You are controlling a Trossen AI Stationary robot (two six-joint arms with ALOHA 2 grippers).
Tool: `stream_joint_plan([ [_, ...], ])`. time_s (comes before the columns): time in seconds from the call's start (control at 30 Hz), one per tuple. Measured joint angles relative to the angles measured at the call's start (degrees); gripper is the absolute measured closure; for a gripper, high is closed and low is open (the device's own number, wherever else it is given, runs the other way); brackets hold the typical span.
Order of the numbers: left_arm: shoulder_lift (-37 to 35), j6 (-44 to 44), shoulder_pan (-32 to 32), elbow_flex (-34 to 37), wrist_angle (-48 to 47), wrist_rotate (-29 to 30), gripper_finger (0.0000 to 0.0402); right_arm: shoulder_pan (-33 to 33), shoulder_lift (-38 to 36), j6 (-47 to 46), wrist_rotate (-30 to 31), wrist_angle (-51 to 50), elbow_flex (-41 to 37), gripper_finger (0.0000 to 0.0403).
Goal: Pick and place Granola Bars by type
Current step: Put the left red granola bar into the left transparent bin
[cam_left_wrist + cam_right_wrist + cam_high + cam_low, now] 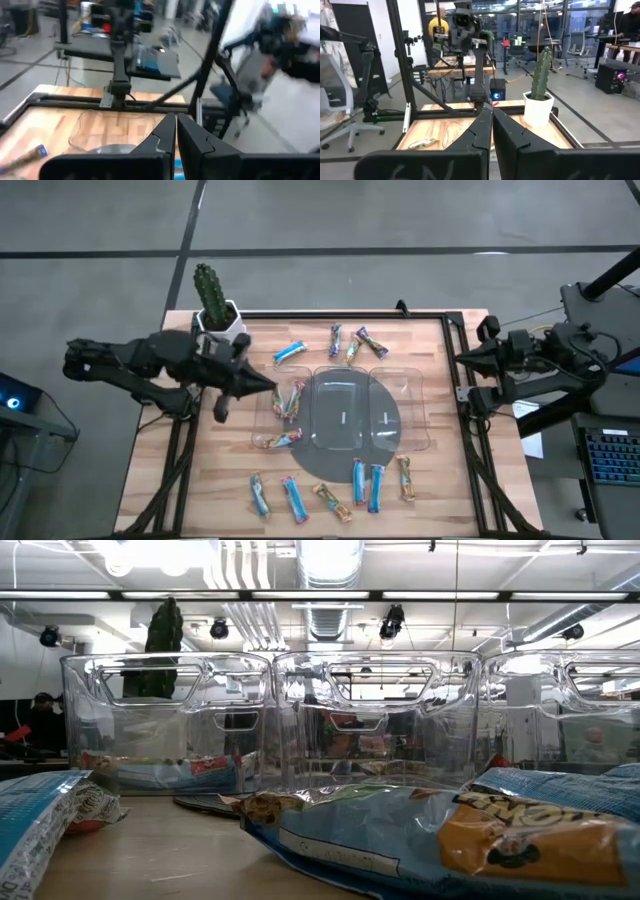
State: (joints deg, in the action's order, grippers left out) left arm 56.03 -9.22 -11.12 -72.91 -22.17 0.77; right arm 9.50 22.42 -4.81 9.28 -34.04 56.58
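Note:
A clear three-compartment tray (345, 410) stands mid-table; its left compartment holds a few Granola Bars (290, 398), seen low behind the wall in the low view (170, 772). More bars lie flat on the wood: a blue one (290, 352) and multicoloured ones (352, 345) at the far side, and several (358, 485) along the near edge. My left gripper (276, 386) hovers shut and empty beside the tray's left wall, pointing level (176, 120). My right gripper (462, 360) waits shut and empty at the table's right edge (492, 110).
A cactus in a white pot (212, 300) stands at the far-left corner, close behind my left arm. A dark round mat (320, 468) lies under the tray. A black frame (440, 315) borders the table. In the low view, bars (420, 835) lie close in front.

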Motion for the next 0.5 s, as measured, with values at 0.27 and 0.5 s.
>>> stream_joint_plan([
  [0.27, 14.23, 1.9, -1.1, -20.75, -19.93, -1.24, 0.0401, 0.0, 0.84, 0.24, -0.04, 0.02, 1.59, 0.0394],
  [0.5, 23.27, -3.49, -2.55, -32.08, -24.92, -12.34, 0.0356, 0.0, 0.91, 0.38, -0.09, -0.02, 2.19, 0.0394],
])
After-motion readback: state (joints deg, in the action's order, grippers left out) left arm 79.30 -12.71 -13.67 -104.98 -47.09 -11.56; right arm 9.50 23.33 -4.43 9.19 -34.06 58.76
